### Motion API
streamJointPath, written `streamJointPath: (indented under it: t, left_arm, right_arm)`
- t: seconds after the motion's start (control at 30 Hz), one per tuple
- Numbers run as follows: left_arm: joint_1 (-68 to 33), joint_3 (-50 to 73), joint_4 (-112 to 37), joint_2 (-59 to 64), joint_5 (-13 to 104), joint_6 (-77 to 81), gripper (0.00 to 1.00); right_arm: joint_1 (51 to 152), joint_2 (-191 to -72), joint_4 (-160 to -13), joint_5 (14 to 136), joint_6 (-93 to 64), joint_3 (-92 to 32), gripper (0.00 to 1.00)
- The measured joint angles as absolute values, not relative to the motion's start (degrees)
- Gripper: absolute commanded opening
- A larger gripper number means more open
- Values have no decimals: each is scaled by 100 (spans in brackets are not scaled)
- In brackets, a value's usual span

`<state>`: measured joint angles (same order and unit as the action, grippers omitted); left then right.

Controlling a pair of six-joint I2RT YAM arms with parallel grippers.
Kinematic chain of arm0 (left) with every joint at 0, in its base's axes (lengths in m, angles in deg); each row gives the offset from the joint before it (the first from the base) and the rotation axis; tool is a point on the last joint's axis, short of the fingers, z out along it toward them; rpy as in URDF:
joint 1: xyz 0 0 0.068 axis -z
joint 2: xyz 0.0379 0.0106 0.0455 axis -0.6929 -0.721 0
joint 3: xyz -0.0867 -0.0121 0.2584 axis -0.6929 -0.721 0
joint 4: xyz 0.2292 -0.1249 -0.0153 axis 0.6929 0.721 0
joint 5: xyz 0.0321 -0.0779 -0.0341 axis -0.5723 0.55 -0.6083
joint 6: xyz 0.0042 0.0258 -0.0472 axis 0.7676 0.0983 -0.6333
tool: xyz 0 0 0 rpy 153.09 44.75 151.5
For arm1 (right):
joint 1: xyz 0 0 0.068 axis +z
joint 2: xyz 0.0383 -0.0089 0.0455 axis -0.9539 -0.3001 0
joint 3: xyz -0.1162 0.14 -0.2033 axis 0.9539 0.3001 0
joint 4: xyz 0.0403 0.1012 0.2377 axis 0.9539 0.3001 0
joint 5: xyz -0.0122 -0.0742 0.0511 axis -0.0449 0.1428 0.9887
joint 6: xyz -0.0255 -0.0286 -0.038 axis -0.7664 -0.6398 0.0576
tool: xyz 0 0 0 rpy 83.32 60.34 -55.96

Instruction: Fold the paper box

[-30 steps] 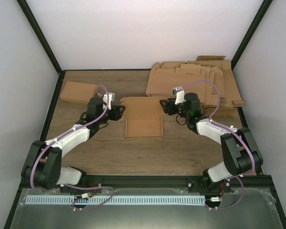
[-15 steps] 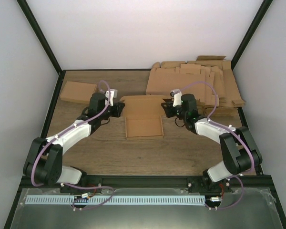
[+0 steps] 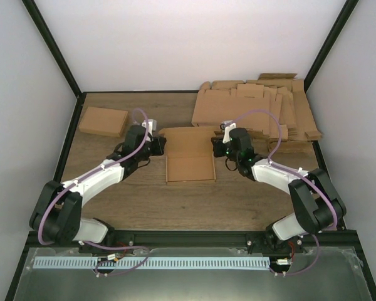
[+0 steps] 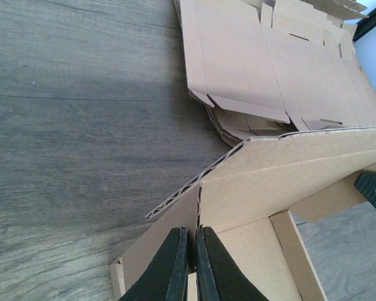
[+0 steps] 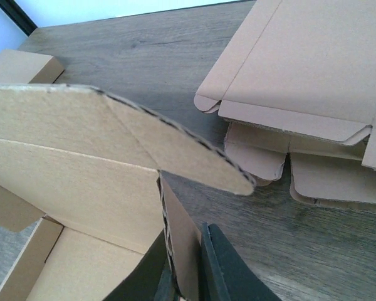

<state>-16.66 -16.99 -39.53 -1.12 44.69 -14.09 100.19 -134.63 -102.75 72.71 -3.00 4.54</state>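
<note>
Brown cardboard paper box (image 3: 189, 164) at desk (image 3: 175, 200) centre, lid panel tilted up toward 12 o'clock. A second ago both claws were spread and apart from it. Now left claw (image 4: 189, 241) pinches 9 o'clock side wall and right claw (image 5: 185, 238) pinches 3 o'clock wall. Walls probably get raised next. Wood-grain desk, sheet pile (image 3: 257, 110) at 1 o'clock, closed box (image 3: 103, 121) at 10 o'clock, white walls (image 3: 188, 44).

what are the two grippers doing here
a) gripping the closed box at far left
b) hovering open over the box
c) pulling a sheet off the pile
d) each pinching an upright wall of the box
d: in the wrist views the left gripper and right gripper each have their fingers closed on an upright cardboard wall of the box.
</note>
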Motion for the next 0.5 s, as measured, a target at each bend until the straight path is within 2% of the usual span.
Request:
streamJointPath:
  t: [0.33, 0.5]
  left_arm:
    - [-1614, -1721, -4019, -108, 4333, -1933, 5]
    - [-1526, -2152, -4451, 117, 4276, -2217, 5]
  right_arm:
    - [10207, -13376, -10308, 6842, -42, 565, 4]
    - [10461, -13232, -10516, 6425, 277, 821, 4]
